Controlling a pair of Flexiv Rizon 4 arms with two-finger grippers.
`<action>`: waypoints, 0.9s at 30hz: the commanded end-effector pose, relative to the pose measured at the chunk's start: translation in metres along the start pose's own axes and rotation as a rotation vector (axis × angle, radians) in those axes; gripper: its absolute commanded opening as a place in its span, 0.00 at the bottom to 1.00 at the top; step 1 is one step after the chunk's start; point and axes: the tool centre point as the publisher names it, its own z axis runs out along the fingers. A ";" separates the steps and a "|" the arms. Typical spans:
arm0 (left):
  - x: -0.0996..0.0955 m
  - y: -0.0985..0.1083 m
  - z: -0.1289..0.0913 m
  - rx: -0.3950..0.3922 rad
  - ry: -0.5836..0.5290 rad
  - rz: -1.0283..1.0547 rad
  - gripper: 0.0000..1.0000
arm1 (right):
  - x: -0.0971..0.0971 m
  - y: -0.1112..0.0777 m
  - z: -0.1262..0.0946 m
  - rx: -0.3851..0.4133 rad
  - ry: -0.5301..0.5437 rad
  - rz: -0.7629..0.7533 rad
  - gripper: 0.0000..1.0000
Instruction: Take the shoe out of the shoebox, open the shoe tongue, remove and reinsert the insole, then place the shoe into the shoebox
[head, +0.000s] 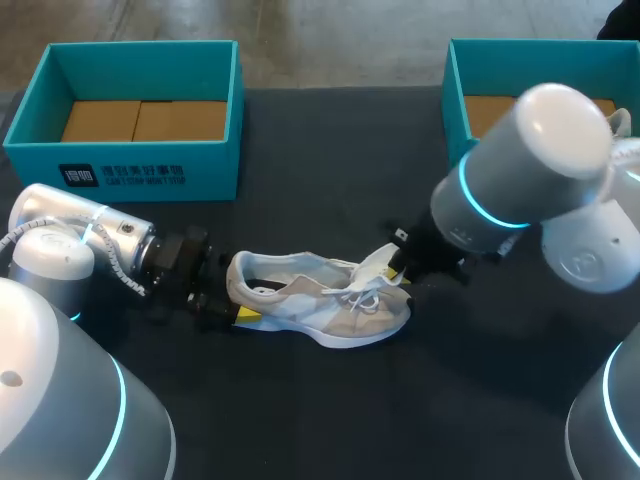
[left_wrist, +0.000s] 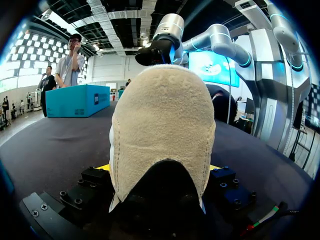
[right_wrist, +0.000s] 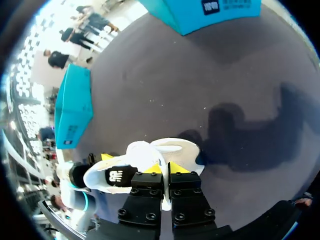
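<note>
A white and beige shoe (head: 320, 305) stands on its sole in the middle of the dark table. My left gripper (head: 232, 292) has its fingers spread wide around the heel. In the left wrist view the heel (left_wrist: 160, 130) fills the gap, and both fingers press its sides. From the right, my right gripper (head: 398, 265) is shut on the raised white tongue (head: 372, 265). In the right wrist view its yellow tips (right_wrist: 165, 168) meet on a thin white edge of the shoe (right_wrist: 150, 160).
A teal shoebox (head: 150, 170) with brown cardboard inside stands at the back left. A second teal shoebox (head: 455, 90) stands at the back right, partly behind my right arm. Bare dark tabletop lies in front of the shoe.
</note>
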 end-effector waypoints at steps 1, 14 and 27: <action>0.001 0.004 -0.002 -0.002 -0.001 0.001 0.00 | -0.008 0.005 0.002 0.006 0.100 0.205 0.00; 0.001 0.004 -0.002 -0.002 -0.001 0.001 0.00 | 0.010 0.000 -0.020 0.000 0.068 0.120 1.00; 0.001 0.004 -0.002 -0.002 -0.001 0.001 0.00 | 0.056 -0.022 -0.074 -0.057 -0.095 -0.046 1.00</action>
